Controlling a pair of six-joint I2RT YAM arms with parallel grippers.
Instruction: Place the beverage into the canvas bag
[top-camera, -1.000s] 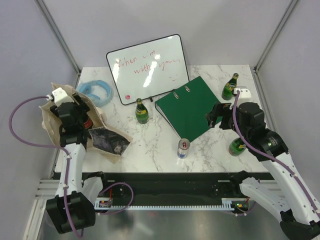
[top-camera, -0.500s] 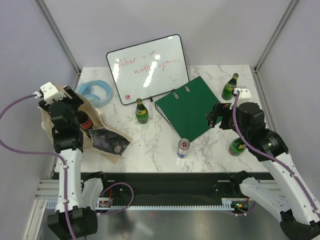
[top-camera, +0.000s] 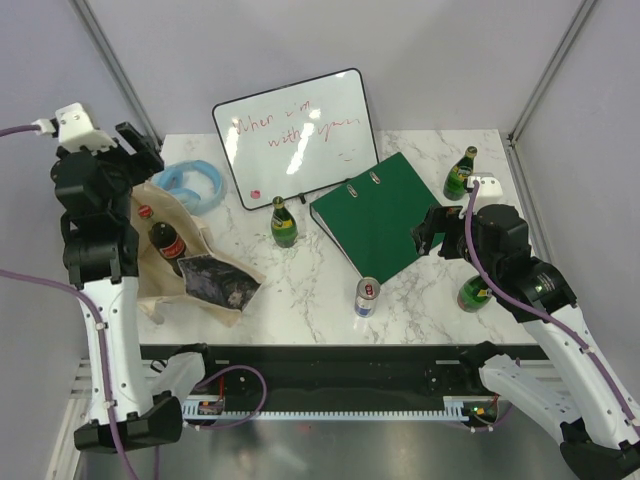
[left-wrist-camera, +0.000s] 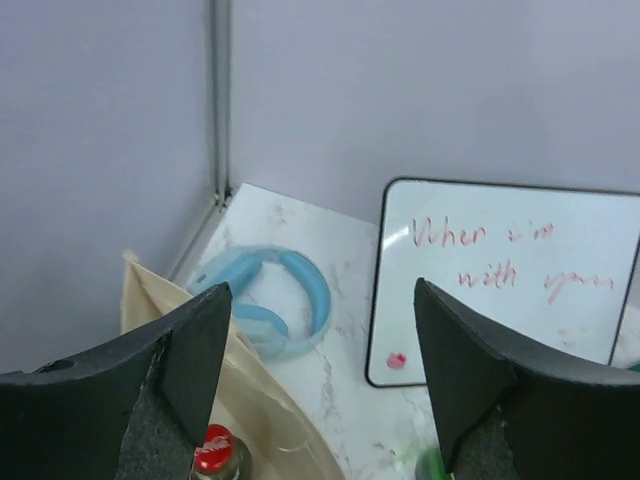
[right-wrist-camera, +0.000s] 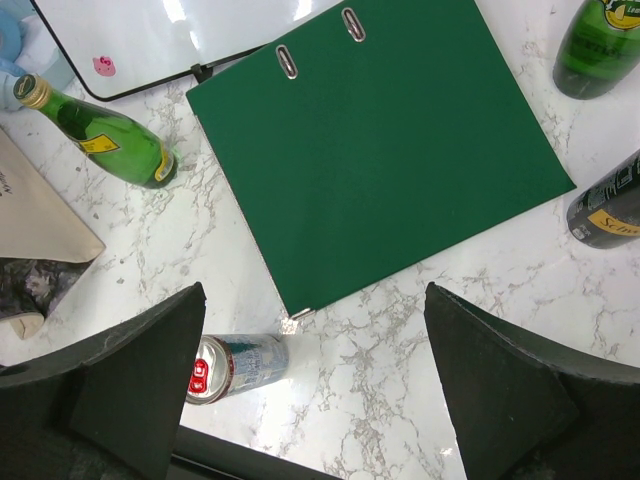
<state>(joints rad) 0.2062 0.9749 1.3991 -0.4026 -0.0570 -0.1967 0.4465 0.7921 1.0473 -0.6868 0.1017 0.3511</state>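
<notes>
Hanging high above the table's left edge, the left claw (top-camera: 138, 150) has its jaws parted a good way, though not fully, and the left wrist view shows nothing between them or touching them (left-wrist-camera: 320, 330). Below it, the beige canvas bag (top-camera: 152, 285) slumps at the left edge of the marble table (top-camera: 320, 275), its mouth gaping and its dark mottled print (top-camera: 215, 282) facing up toward the near side. A cola bottle (top-camera: 162, 240) with a red cap (left-wrist-camera: 212, 450) sits inside the bag's mouth; it seems to lean rather than stand, but the cloth hides its base. Just behind the bag lie blue headphones (top-camera: 195, 183), and right of them a whiteboard (top-camera: 295, 135) with red handwriting stands propped up. A green glass bottle (top-camera: 284, 223) stands upright in front of the whiteboard. Next comes a green ring binder (top-camera: 375, 215) lying flat, with a drinks can (top-camera: 367, 297) just off its near corner. The right claw (top-camera: 432, 232) hovers over the binder's right edge, jaws spread as wide as they go and holding nothing, as the right wrist view confirms (right-wrist-camera: 315, 300). A second green bottle (top-camera: 460, 175) stands at the back right, and a third bottle (top-camera: 475, 293) stands near the front right, partly hidden by the right arm.
</notes>
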